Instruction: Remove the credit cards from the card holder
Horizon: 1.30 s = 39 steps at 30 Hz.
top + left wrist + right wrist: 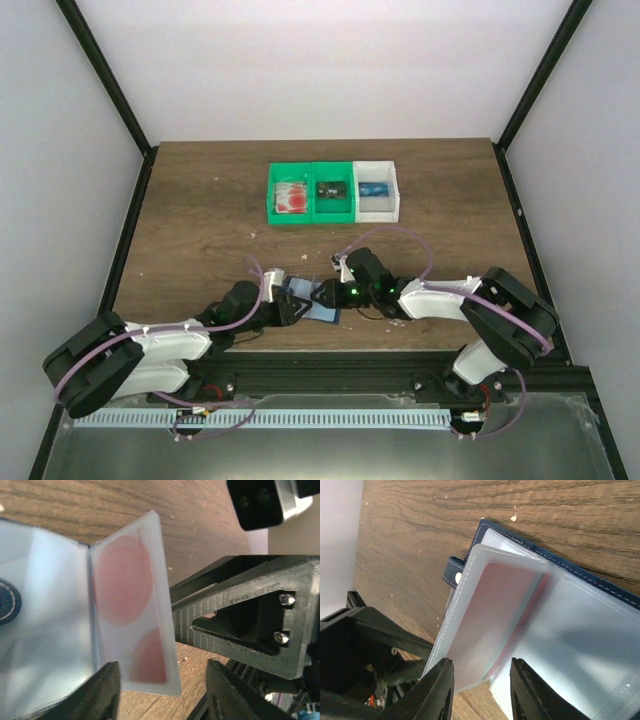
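1. Red-and-white card [125,595] sits in a clear sleeve [462,605] raised off the open card holder [600,587]. The card's long axis looks parallel to the holder's spine.
2. The holder lies flat on the table [200,220], between both grippers.
3. Right gripper [482,680], on the holder's right: narrow gap straddling the sleeve's free edge. Can't tell if it's pinching.
4. Left gripper [162,690], on the holder's left: fingers wide, nothing clamped.
5. My read: the right arm is better placed. Draw the card along its long axis.

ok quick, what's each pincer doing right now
left pincer: open, the card sleeve edge sits in the gap, not clamped.
right pincer: around the same sleeve; whether it grips cannot be told.
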Tool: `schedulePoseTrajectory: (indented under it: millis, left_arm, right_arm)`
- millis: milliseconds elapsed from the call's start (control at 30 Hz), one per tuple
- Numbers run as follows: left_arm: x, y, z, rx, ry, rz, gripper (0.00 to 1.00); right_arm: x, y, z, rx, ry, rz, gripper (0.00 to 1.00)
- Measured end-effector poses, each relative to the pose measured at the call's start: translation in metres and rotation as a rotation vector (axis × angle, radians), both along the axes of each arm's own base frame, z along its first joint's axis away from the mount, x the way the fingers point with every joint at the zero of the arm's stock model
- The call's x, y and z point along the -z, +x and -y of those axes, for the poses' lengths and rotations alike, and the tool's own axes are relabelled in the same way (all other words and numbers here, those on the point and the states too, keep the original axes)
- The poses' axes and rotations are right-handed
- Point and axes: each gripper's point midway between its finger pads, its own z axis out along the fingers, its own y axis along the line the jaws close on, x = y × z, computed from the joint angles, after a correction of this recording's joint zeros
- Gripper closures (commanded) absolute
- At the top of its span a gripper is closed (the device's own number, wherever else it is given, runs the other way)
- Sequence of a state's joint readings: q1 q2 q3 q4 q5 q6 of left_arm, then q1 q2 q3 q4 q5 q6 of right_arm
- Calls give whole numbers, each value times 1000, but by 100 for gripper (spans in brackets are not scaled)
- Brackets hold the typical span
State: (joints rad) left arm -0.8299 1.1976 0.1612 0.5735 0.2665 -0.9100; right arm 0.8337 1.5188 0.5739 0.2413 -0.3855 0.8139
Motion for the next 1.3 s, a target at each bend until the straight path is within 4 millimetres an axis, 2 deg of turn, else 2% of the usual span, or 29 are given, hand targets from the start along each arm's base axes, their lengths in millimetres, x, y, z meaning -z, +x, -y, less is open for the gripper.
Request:
schedulePoseTrajectory:
  millis: [67, 200, 400, 600, 700, 833, 900, 967, 1067, 1233, 1300]
  left_arm:
    - [2, 0, -1, 1, 9, -2, 65]
    - [7, -1, -2, 4, 23, -10, 76]
    - [6, -1, 1, 14, 15, -8, 88]
    - [6, -3, 3, 30, 8, -4, 85]
    - [4, -3, 4, 37, 2, 0, 85]
    - [4, -4, 5, 44, -1, 2, 76]
    - [4, -4, 5, 47, -1, 1, 74]
    - [4, -5, 5, 50, -2, 1, 73]
    - [2, -5, 6, 54, -12, 5, 81]
    - [-1, -3, 8, 50, -27, 8, 87]
    - [-1, -3, 8, 50, -31, 5, 92]
  right_arm:
    - [-2, 0, -2, 0, 10, -2, 65]
    - [-3, 0, -3, 3, 19, -6, 65]
    - [-4, 1, -3, 13, 23, -19, 64]
    - [-4, 1, -3, 20, 26, -26, 63]
    - [-5, 1, -3, 25, 31, -29, 59]
    - [-5, 2, -3, 30, 34, -34, 56]
    - [-5, 2, -3, 31, 33, -33, 59]
    - [-4, 3, -3, 35, 30, -31, 70]
    - [-2, 5, 0, 54, 19, -22, 79]
    - [3, 7, 5, 80, -5, -12, 82]
    - [3, 8, 6, 84, -9, -9, 82]
